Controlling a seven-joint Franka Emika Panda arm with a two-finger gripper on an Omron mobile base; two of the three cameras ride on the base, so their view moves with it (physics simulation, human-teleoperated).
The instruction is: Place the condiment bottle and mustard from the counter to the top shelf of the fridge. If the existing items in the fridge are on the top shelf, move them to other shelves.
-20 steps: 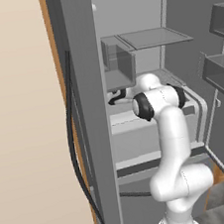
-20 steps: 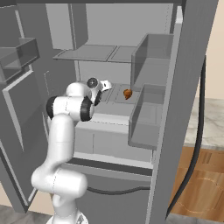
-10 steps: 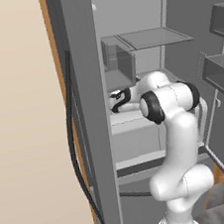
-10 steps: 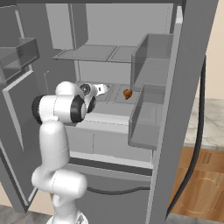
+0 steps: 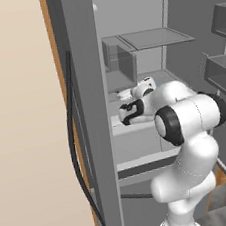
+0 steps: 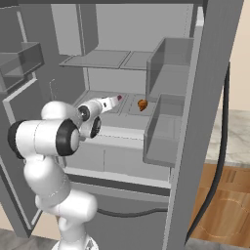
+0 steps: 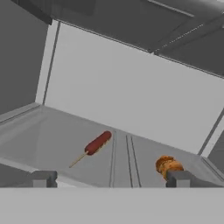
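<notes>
The pincer [image 7: 109, 178] is held spread wide and empty at the mouth of the fridge [image 6: 215, 97], level with a lower shelf [image 7: 65, 135]. On that smooth grey shelf, to the left, a slim dark-red sausage on a thin stick [image 7: 94, 145] is laid flat; to the right, near one fingertip, a small round golden-brown food item [image 7: 166, 165] is seen. The flat top shelf [image 6: 105, 59] above appears bare. The shelf-clearing step is judged finished, so fetching comes next. The condiment bottle and mustard are presumably on the worktop, so a withdrawal and turn are called for.
</notes>
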